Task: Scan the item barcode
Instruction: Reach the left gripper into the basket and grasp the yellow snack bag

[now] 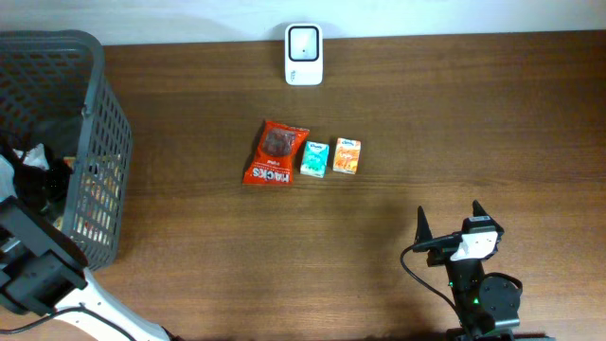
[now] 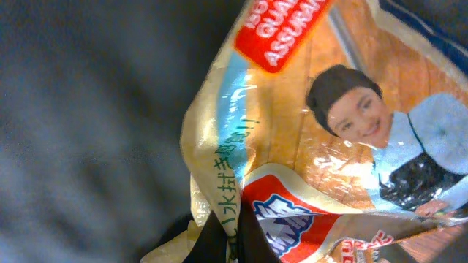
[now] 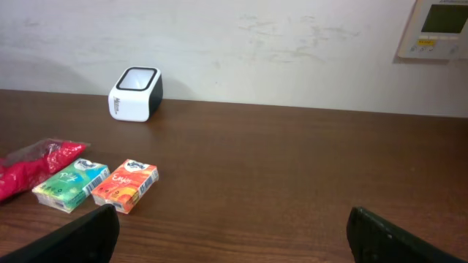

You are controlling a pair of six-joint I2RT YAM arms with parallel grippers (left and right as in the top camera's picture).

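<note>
Overhead, we see the white boxy barcode scanner (image 1: 304, 54) top centre, the right pincer (image 1: 449, 213) released lower right. Left wrist: our left pincer (image 2: 227, 245), bottom centre, grips the crinkly yellow plastic packet (image 2: 292, 168). Right wrist: scanner upper left.

Floor-wipe packet (image 2: 351, 146), close up in left wrist view: red label (image 2: 281, 29) at top edge, white capitals cut off by frame, "QUAL…" over "ASSURAN…". Green East Asian characters (image 2: 230, 183) down crinkled seam, too blurred to read.
Red pouch (image 1: 276, 152) on tabletop (image 1: 426, 123): white capitals at lower end, apparently "MACKS".
Orange box (image 3: 126, 185): script word, likely "Enjoy".
Teal box (image 3: 71, 183): lettering too small to read.
</note>
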